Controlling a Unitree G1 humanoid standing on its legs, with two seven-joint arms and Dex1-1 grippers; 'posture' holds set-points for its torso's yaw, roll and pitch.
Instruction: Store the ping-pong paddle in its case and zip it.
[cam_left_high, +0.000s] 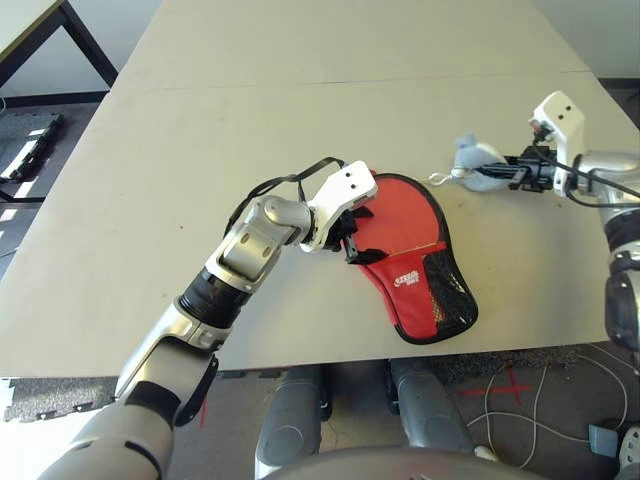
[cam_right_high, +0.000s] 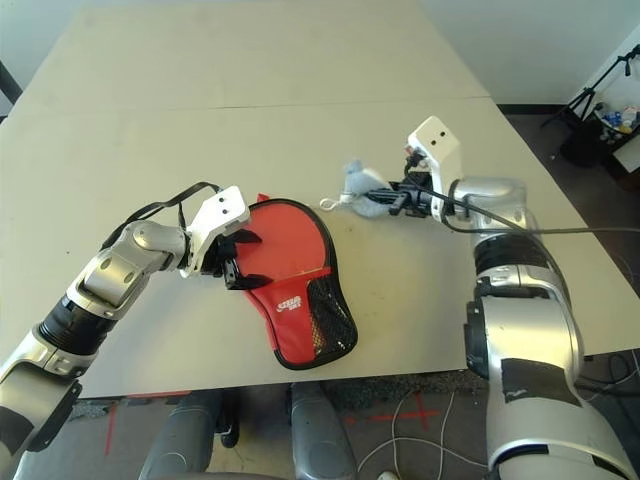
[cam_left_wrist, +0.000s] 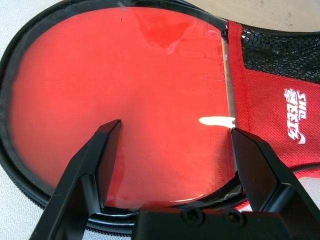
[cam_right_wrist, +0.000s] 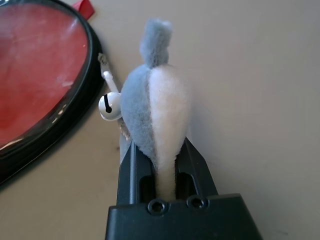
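Zipping step in hand, judging by the layout: ping-pong paddle (cam_left_wrist: 125, 105) already lying inside the case (cam_left_high: 425, 290), red face up within the open black zipper rim, case flat on the surface (cam_left_high: 300, 90) near the front edge, just right of centre. Left pincer (cam_left_wrist: 172, 150) spread wide, fingers apart over the paddle's face at the case's left rim, gripping nothing. Right pincer (cam_right_wrist: 157, 170) clamped on the fuzzy grey-white charm (cam_right_wrist: 157, 105), out to the right and beyond the case, a small white bell (cam_right_wrist: 110, 106) beside it, apparently tied to the zipper pull.

Next, probably: steady the case with the left, draw the charm around the rim to close the zip.

Plenty of bare surface far and left; front edge close to the case's mesh pocket (cam_left_high: 450, 290), right edge near the right arm.
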